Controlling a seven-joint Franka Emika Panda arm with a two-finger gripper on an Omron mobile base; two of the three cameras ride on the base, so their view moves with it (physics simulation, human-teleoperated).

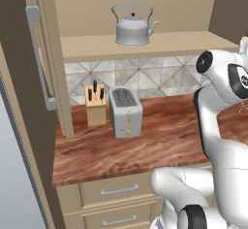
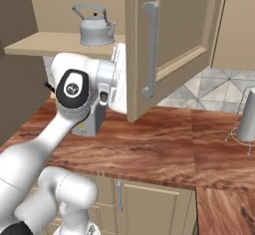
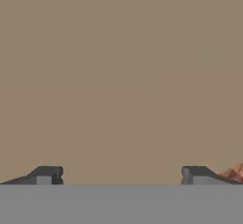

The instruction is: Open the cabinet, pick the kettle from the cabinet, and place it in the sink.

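A: Two dark fingertips [image 3: 45,175] of the gripper [image 3: 121,176] stand wide apart, nothing between them; the gripper is released. Flat matte beige fills what lies ahead of it, and a sliver of reddish wood grain shows at the right tip.

B: Arm?

A: Glossy white rounded links with dark joint caps. In the right base view it reaches up behind the open cabinet door [image 2: 169,35]; the hand itself is hidden there.

B: The cabinet?

A: The cabinet [image 1: 145,46] is beige, both doors swung open. Recessed panel on the right door, with a long vertical silver bar handle [image 2: 149,50]. The left door has the same bar.

B: The kettle?

A: The kettle [image 1: 133,25] sits upright on the cabinet's bottom shelf, untouched. Squat, rounded, silver-grey metal, arched overhead handle, small dark lid knob, short spout pointing right in the left base view.

B: Below it?

A: A boxy brushed-silver toaster [image 1: 125,111] with two slots, just beside a pale wooden knife block [image 1: 96,105] with dark handles. Both stand on the reddish wood-grain counter [image 1: 160,145] against a grey diamond-pattern tile backsplash [image 1: 145,75]. Beige drawers [image 1: 118,190] with short horizontal handles sit under the counter. At far right, a grey cylinder on a thin wire stand [image 2: 247,117].
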